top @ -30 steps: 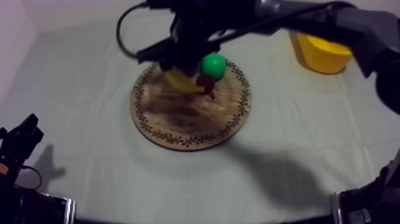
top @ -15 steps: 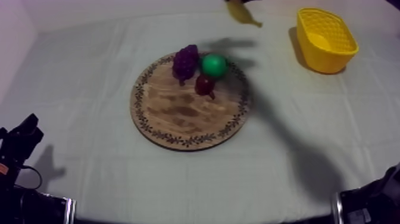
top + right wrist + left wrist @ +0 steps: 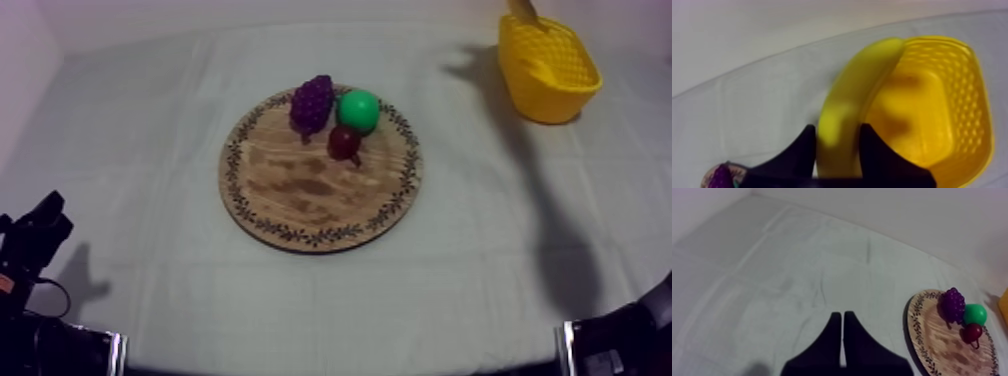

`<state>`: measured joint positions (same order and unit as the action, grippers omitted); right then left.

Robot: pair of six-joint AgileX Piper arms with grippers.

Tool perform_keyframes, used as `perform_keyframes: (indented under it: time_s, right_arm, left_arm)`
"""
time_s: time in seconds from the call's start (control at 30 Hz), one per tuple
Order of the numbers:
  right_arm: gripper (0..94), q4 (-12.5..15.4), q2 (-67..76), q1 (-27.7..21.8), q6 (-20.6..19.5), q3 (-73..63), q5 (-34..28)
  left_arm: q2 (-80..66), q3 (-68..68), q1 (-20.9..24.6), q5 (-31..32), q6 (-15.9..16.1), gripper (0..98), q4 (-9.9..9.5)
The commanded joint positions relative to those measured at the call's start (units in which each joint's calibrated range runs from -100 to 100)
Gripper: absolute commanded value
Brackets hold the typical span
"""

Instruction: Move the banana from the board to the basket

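Observation:
In the right wrist view, my right gripper [image 3: 837, 134] is shut on the yellow banana [image 3: 852, 90], which hangs over the near rim of the yellow basket [image 3: 972, 125]. From above, the banana's end [image 3: 522, 10] pokes in just past the far rim of the basket [image 3: 575, 88] at the table's back right. The round wooden board [image 3: 300, 195] lies mid-table with no banana on it. My left gripper [image 3: 38, 232] rests low at the left, and its fingers [image 3: 843, 319] lie together as a narrow wedge, shut on nothing.
At the board's far edge lie a bunch of purple grapes [image 3: 312, 100], a round green fruit [image 3: 359, 110] and a small red fruit [image 3: 345, 142]. The left wrist view shows the board [image 3: 937, 343] with them off beside my left gripper.
My right arm lifted the banana off the board and carried it right, from the table's back middle to over the basket. The left arm has not moved.

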<state>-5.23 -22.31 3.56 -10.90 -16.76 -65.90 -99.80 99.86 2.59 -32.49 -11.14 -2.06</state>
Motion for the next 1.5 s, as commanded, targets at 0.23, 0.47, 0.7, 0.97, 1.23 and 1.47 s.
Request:
perform_keyframes:
  time_s: [0.23, 0.47, 0.7, 0.97, 1.23, 1.47]
  right_arm:
    - [22.9, -1.33, -3.67, -4.53, -0.29, 2.59, 3.92]
    - [23.0, -2.07, -6.96, -4.91, -0.83, 4.91, 7.09]
    - [25.5, -2.75, -11.20, -5.45, -2.03, 4.05, 9.68]
    - [31.3, -3.63, -13.78, -5.64, -3.61, 3.96, 12.24]
    - [36.8, -5.11, -13.11, -5.11, -6.22, 5.94, 13.82]
    - [6.8, -4.68, -6.39, -5.64, -6.36, 13.96, 19.11]
  left_arm:
    - [-0.03, 0.03, -0.02, -0.01, -0.02, 0.1, -0.01]
    - [-0.03, 0.03, -0.02, -0.01, -0.02, 0.1, -0.01]
    - [-0.03, 0.03, -0.02, -0.01, -0.02, 0.1, -0.01]
    - [-0.03, 0.03, -0.02, -0.01, -0.02, 0.1, -0.01]
    - [-0.03, 0.03, -0.02, -0.01, -0.02, 0.1, -0.01]
    - [-0.03, 0.03, -0.02, -0.01, -0.02, 0.1, -0.01]
